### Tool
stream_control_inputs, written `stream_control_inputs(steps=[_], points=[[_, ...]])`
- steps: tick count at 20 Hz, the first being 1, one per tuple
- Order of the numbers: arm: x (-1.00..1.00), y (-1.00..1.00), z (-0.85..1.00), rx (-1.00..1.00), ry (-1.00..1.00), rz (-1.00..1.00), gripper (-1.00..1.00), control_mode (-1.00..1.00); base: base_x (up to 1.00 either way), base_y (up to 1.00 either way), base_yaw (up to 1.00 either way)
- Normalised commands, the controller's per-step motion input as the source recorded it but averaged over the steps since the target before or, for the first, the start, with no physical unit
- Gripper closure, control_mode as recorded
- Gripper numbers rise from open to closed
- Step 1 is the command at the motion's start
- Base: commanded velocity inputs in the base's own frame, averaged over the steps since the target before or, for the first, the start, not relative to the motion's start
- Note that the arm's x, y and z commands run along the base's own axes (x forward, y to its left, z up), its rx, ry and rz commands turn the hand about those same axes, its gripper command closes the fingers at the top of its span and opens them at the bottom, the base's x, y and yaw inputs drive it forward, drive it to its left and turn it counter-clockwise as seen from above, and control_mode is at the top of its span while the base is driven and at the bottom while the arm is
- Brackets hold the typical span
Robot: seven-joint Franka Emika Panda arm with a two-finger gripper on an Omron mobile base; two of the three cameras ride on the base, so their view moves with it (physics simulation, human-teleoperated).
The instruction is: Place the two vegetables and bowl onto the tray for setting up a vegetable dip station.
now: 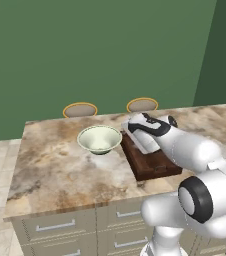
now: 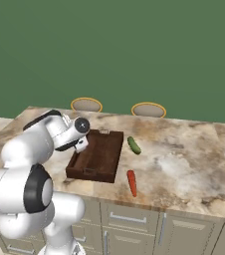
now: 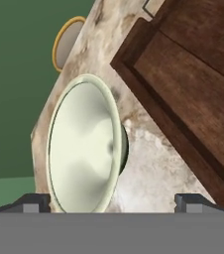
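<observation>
The pale cream-green bowl [image 1: 99, 138] stands upright on the marble counter, left of the dark brown wooden tray [image 1: 154, 169]. My gripper [image 3: 113, 202] is open with nothing between its fingers. It hovers over the tray's left side and looks down at the bowl [image 3: 84, 149], with the tray [image 3: 193, 89] beside it. In the right base view the green cucumber [image 2: 134, 145] lies just right of the tray [image 2: 99, 149]. The orange-red carrot [image 2: 132, 183] lies nearer the counter's front edge. My arm hides the bowl in that view.
Two yellow-rimmed stool seats [image 1: 80, 110] [image 1: 142, 105] stand behind the counter's far edge, in front of a green wall. Drawers [image 1: 55, 226] run below the counter front. The counter [image 2: 189, 159] stretches bare to the right of the vegetables.
</observation>
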Motion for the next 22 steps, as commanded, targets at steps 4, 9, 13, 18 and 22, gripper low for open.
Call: stream_control_inputs(steps=[4, 9, 13, 18, 22], points=[[0.00, 0.09, -0.19, 0.00, 0.00, 0.00, -1.00, -1.00, 0.00, 0.00, 0.00], [0.01, 0.10, -0.15, 0.00, 0.00, 0.00, -1.00, -1.00, 0.00, 0.00, 0.00], [0.09, 0.11, -0.01, 0.00, -0.01, 0.00, -1.00, -1.00, 0.00, 0.00, 0.00], [0.09, 0.11, -0.05, 0.00, 0.00, 0.00, -1.00, -1.00, 0.00, 0.00, 0.00], [0.04, 0.06, -0.14, 0.00, 0.00, 0.00, -1.00, -1.00, 0.00, 0.00, 0.00]])
